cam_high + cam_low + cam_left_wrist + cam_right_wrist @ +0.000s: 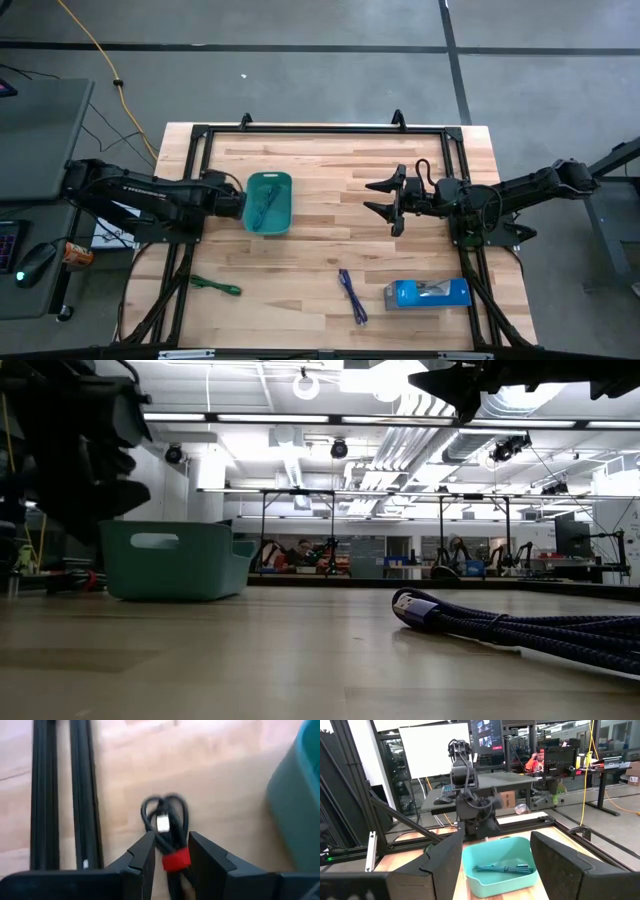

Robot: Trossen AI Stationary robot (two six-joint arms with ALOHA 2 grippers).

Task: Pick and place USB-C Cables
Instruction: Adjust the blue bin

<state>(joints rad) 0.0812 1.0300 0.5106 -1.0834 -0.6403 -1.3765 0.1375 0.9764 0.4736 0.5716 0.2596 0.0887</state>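
My left gripper (171, 841) points down at the table between the black frame rail and the teal tray (270, 178), shut on a dark bundled cable (167, 815) with a red band. A bluish cable (502, 868) lies inside the tray. The green cable (215, 287) lies flat near the table's near left corner. The dark blue-purple cable (352, 296) lies flat near the near edge and shows close up in the low view (500, 625). My right gripper (383, 198) hovers open right of the tray, above the table, facing it (495, 845). My left gripper pinches the dark cable bundle between its two fingers at the red band (176, 860), coming from above and pointing down. The coiled loop and a pale plug (163, 823) reach out past the fingertips. Whether the bundle is lifted clear of the table, I cannot tell.
A bright blue box (428, 293) lies near the near right corner. Black frame rails (320, 130) run along the far edge and down both sides, one close beside my left gripper (85, 795). Bare wood shows in the table's middle. A person sits far behind the table (536, 760).
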